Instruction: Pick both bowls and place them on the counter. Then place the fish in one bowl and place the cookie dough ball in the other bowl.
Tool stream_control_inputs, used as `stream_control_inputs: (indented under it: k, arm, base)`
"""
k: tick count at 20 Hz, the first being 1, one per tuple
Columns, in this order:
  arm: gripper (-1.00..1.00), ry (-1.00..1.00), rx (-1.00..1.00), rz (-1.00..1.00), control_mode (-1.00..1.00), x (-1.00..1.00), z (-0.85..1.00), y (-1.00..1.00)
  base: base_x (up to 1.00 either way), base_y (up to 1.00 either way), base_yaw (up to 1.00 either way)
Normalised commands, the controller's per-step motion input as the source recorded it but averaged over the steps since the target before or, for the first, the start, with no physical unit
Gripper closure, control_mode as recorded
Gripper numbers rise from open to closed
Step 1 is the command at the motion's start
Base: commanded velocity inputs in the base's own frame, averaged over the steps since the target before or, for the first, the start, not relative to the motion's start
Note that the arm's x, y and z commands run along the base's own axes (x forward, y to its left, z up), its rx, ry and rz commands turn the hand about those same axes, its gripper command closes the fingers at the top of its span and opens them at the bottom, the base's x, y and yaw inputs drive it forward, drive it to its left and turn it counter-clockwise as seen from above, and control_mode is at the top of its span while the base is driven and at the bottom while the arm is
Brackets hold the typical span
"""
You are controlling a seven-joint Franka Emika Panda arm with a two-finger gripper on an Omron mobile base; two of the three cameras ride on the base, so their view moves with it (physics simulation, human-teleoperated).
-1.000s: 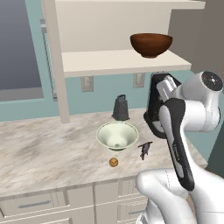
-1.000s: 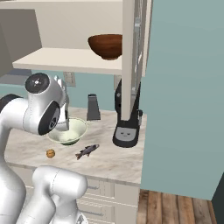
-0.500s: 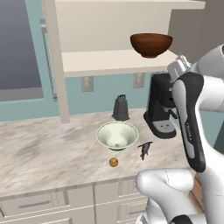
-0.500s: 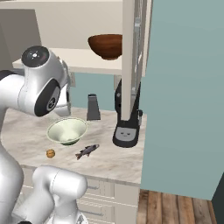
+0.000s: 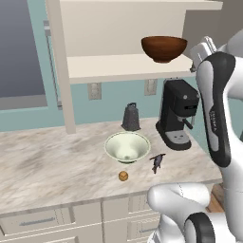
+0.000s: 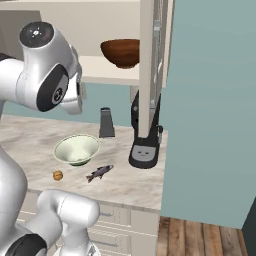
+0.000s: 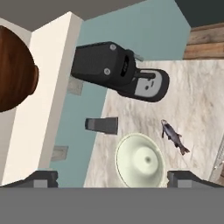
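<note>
We're hovering our wide-open two-finger gripper (image 7: 112, 178) beside the glossy reddish-brown wooden bowl (image 7: 15, 70), cream-green bowl (image 7: 140, 160) sitting below.

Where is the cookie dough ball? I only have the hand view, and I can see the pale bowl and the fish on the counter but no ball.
Observer: The cookie dough ball lies on the counter near its front edge. It is just in front of the cream-white bowl and, in the left base view, left of the fish. It touches neither.
Operator: And the brown shape at the edge of my picture?
Observer: That is the reddish-brown bowl, standing upright on the shelf, above the coffee machine.
</note>
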Motion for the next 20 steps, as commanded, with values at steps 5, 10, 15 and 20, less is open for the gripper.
stream_control_inputs:
  k: [5, 10, 15, 20]
  arm:
    - [-1.0, -0.2, 0.0, 0.0, -1.0, 0.01, 0.24, -0.08]
    - [-1.0, -0.02, 0.03, -0.03, -1.0, 0.11, 0.24, -0.13]
    - [-1.0, 0.0, 0.01, -0.02, -1.0, 0.33, 0.15, 0.0]
    - [-1.0, 0.0, 0.12, 0.0, -1.0, 0.35, 0.1, -0.02]
  base:
    - [0.0, 0.0, 0.0]
    - [0.0, 0.0, 0.0]
    - [0.0, 0.0, 0.0]
    - [0.0, 0.0, 0.0]
